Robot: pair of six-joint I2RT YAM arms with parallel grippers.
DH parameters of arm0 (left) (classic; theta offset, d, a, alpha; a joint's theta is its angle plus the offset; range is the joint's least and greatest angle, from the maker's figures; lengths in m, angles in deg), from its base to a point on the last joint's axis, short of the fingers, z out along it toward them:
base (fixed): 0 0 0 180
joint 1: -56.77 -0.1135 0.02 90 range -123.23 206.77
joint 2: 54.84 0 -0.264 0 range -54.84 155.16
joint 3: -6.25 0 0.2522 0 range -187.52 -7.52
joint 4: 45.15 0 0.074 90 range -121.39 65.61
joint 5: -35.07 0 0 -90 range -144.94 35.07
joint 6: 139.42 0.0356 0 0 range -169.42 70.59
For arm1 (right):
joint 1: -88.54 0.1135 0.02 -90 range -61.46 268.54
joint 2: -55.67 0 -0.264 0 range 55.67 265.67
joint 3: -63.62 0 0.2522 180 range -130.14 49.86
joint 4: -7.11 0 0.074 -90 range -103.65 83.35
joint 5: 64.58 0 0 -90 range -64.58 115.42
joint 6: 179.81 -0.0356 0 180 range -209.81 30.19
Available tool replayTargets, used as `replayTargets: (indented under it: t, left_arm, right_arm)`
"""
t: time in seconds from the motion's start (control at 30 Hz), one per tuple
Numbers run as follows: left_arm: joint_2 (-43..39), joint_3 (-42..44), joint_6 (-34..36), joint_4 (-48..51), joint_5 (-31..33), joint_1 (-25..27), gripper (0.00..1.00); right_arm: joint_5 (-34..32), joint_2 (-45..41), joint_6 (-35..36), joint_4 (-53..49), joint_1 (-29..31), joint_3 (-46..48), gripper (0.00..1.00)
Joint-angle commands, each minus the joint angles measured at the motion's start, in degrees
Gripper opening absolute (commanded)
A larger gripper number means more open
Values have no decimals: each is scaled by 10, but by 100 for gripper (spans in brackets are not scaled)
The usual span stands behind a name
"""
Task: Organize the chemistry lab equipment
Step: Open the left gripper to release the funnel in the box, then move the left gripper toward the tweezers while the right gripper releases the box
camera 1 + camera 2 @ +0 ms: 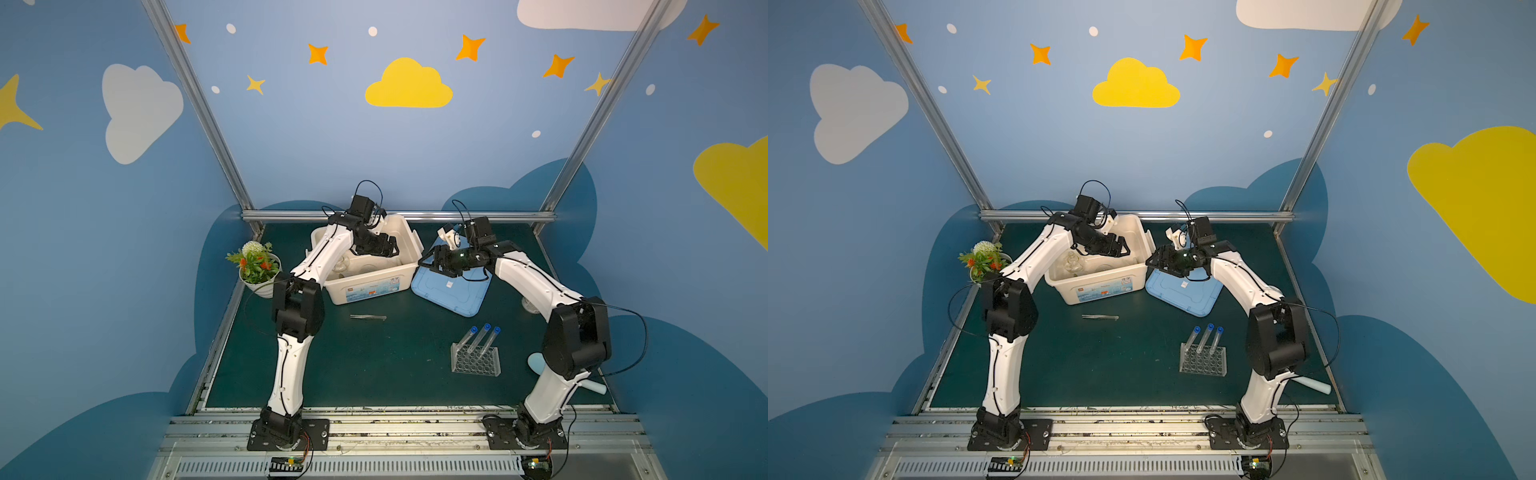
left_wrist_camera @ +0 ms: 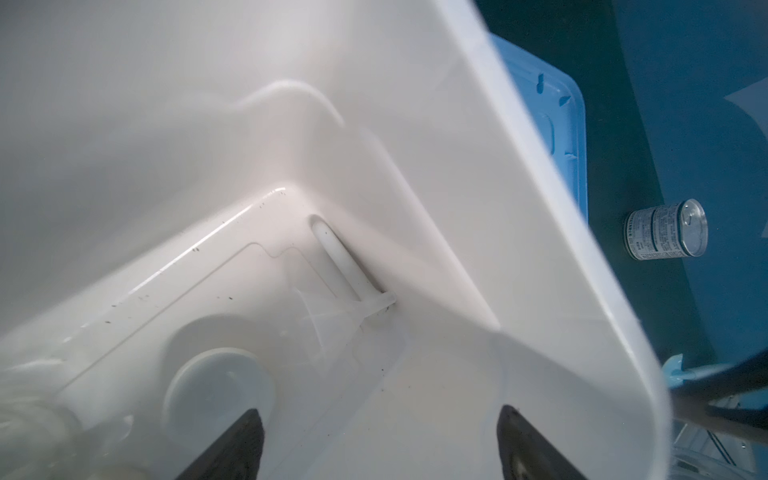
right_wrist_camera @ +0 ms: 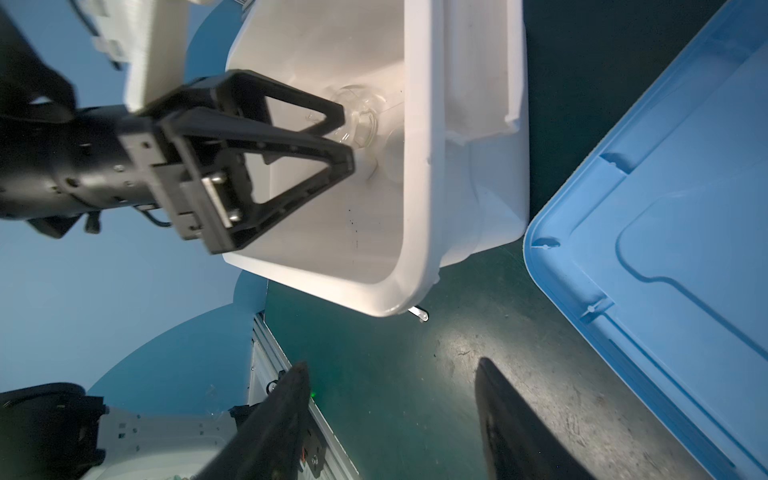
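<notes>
**Lab pieces in the white bin, both claws spread**

Inside the white bin [image 1: 374, 286] at the back of the table [image 1: 332, 365] lie a clear funnel [image 2: 328, 320], a white pestle [image 2: 338, 266] against the wall, a round white cup [image 2: 220, 386] and a round glass flask [image 1: 1073, 264]. In the left wrist view the flask is only a blur at the edge.

The left claw [image 2: 378, 413] hangs over the inside of the bin, its fingers spread wide with nothing between them. The right claw [image 3: 392, 363] is also spread and empty, above bare table between the bin and the blue lid [image 1: 453, 291], which lies just beside the bin.

In front of the bin lie the metal tweezers [image 1: 368, 317]. Nearer the front edge, three blue-capped test tubes [image 1: 484, 336] lean in the clear rack [image 1: 476, 359].

The right arm hides most of a pale blue scoop [image 1: 536, 361] and a small metal can.
</notes>
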Motion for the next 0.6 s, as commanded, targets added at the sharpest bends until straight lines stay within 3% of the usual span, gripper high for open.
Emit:
replayTargets:
  t: [0.0,0.17,0.4,0.57]
  left_arm:
    - [-56,40,0,-19,26,3,98]
    - [-152,143,-9,-79,39,5,100]
    - [-296,307,36,-150,157,40,100]
    - [-396,407,53,-180,155,59,100]
  right_arm:
    - [0,-28,2,7,-3,11,64]
    - [-1,-36,6,10,-3,17,64]
    - [-5,-52,16,7,-5,27,64]
    - [-3,-61,17,10,-11,40,64]
